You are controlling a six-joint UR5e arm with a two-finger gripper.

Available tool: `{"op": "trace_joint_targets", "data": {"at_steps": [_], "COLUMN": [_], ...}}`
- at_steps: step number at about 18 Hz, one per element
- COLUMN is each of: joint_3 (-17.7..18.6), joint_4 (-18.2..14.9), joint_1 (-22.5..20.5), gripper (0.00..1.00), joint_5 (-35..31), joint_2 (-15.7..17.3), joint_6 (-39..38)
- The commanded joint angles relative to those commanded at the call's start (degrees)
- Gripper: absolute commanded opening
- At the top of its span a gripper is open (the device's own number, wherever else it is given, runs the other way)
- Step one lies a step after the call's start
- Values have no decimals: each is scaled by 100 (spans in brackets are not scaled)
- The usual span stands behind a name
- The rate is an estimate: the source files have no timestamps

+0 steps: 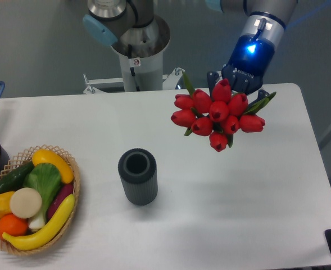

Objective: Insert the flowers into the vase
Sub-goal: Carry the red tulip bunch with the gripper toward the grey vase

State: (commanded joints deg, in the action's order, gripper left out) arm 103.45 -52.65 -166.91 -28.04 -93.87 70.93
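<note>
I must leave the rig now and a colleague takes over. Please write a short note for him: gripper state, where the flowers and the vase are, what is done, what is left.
Gripper: shut on the flowers, holding them in the air above the right part of the table, buds toward the camera.
Vase: upright near the table's middle, mouth empty, left of and nearer the camera than the flowers.
Basket of vegetables: at the left edge, untouched.
Done: flowers picked up.
Left: carry the bunch over the vase, turn stems down, insert, release.
</note>
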Motion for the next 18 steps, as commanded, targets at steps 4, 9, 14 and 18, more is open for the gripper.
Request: {"op": "trace_joint_targets", "data": {"at_steps": [4, 9, 14, 18], "joint_3": [70, 175, 176, 115], "joint_4": [0, 0, 9, 35], "joint_1": [26, 44, 132, 395], "gripper": [22, 22, 22, 22], "joint_5": [9, 17, 351, 842], "joint_2": [9, 61, 53, 0], "joint_6": [-9, -9, -9, -9]}}
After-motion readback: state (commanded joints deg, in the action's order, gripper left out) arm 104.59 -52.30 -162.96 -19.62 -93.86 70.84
